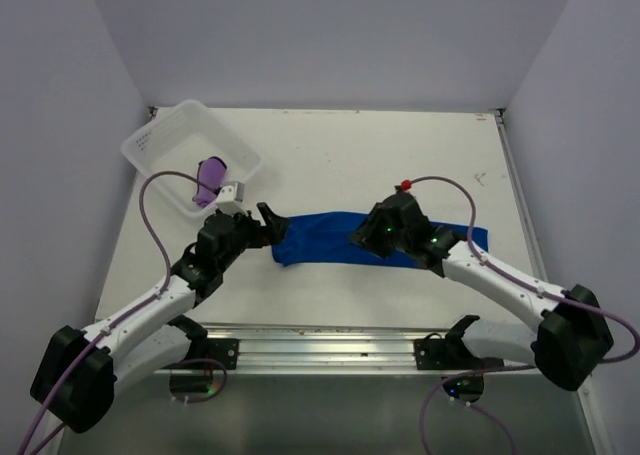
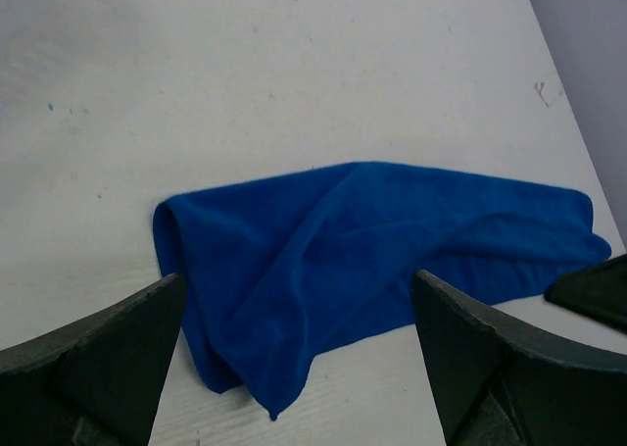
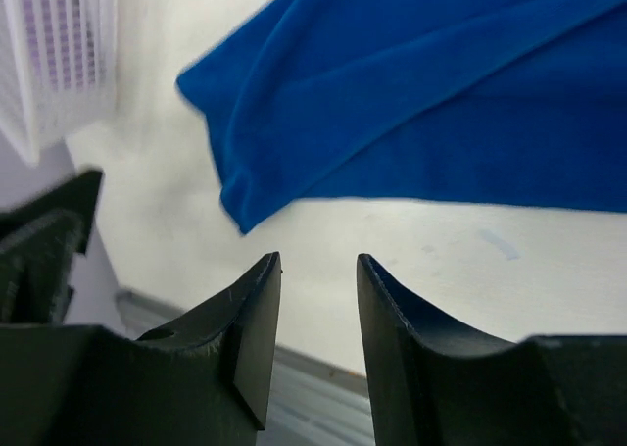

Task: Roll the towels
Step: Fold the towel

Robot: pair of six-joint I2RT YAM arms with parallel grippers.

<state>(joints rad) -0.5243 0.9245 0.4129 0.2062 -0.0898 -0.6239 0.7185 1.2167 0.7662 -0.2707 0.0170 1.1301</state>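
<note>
L claw [image 2: 299,287]: standing wide apart, gripping nothing; fingers [image 2: 108,358] flanking the L end of the blue towel [image 2: 372,240] in wrist view, sitting nearer the cam than the cloth.
L claw, top view [image 1: 266,223]: pointing at the towel's L end, just beside it; contact w/ cloth can't be told.
R claw [image 3: 318,265]: jaws sitting partly apart, narrow gap, nothing betw. them; hanging over bare table [image 3: 411,260] just near-side of the cloth edge.
R claw, top view [image 1: 360,237]: hovering over the towel's middle/near edge.
Blue towel, top view [image 1: 320,240]: lying flat on the table [image 1: 350,155] as a long folded strip running L–R, creases showing, not rolled.
Purple towel [image 1: 210,180]: sitting as a compact bundle inside the white basket [image 1: 160,140].
Basket: standing at far-L corner of table, apart from the blue towel; its slatted wall [image 3: 59,54] showing in R wrist view.
</note>
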